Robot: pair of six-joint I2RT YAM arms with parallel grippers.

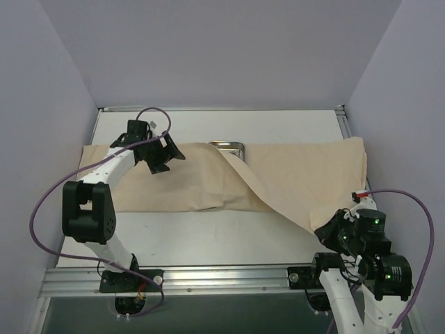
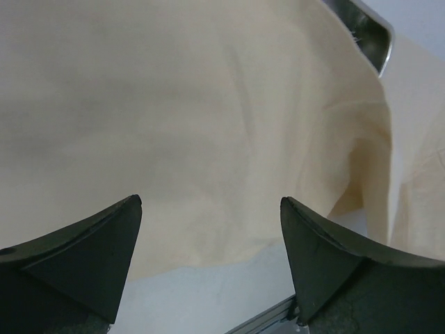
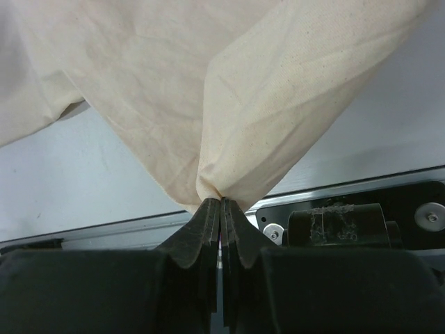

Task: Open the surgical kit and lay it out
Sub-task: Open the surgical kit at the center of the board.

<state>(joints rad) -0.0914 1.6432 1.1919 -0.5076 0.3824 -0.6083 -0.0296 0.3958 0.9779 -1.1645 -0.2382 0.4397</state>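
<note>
The right gripper (image 3: 221, 203) pinched a corner of the wrap (image 1: 292, 174), seemingly soft, light cloth best taken at corners, while the left gripper (image 2: 210, 202) hovered spread.

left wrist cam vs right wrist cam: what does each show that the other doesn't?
Left wrist only: a corner of the steel tray peeking from under the cloth wrap at upper right, and the left end effector open over the cloth wrap with nothing between its fingers.
Right wrist only: the right end effector shut on a pinched corner of the cloth wrap, which fans out from the pinch.
Both: the beige cloth wrap and some bare table.
</note>
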